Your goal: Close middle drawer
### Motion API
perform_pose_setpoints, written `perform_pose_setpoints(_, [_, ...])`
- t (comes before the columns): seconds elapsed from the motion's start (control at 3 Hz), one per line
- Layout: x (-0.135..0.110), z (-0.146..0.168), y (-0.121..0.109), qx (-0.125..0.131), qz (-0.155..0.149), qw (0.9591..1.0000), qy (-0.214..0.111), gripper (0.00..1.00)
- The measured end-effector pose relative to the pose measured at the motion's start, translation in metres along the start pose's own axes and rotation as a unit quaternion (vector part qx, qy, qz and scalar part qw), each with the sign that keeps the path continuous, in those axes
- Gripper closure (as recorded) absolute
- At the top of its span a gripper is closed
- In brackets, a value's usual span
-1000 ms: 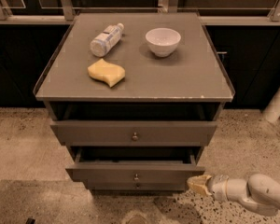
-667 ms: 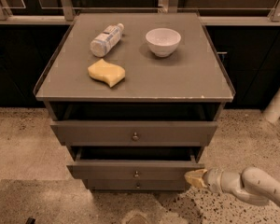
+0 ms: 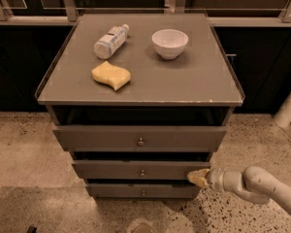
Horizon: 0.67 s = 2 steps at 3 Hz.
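Note:
The grey-brown cabinet has three drawers. The middle drawer (image 3: 141, 170) has a low flat front with a small round knob (image 3: 142, 173). It stands out only a little, with a thin dark gap above it. My gripper (image 3: 199, 177) comes in from the lower right on a pale arm (image 3: 262, 183). Its yellowish tip looks shut and empty, and it presses against the right end of the middle drawer's front.
The top drawer (image 3: 140, 138) stands well open, and the bottom drawer (image 3: 143, 191) sits below. On the cabinet top (image 3: 194, 76) lie a plastic bottle (image 3: 110, 41), a white bowl (image 3: 169, 43) and a yellow sponge (image 3: 111, 75). Speckled floor surrounds the cabinet, and dark cupboards stand behind it.
My gripper has moved left and forward against the middle drawer's front. The drawer has slid in from well open to nearly flush.

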State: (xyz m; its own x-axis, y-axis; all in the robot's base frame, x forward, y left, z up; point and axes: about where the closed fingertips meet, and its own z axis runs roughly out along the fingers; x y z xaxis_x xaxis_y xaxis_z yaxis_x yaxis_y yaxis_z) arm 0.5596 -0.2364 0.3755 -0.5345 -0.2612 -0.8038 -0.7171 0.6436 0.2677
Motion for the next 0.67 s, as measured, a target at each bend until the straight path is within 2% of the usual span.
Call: perform_pose_setpoints(0.67, [-0.0019,0.0072,-0.0034,0.001,-0.001,1.0,0.002,1.0])
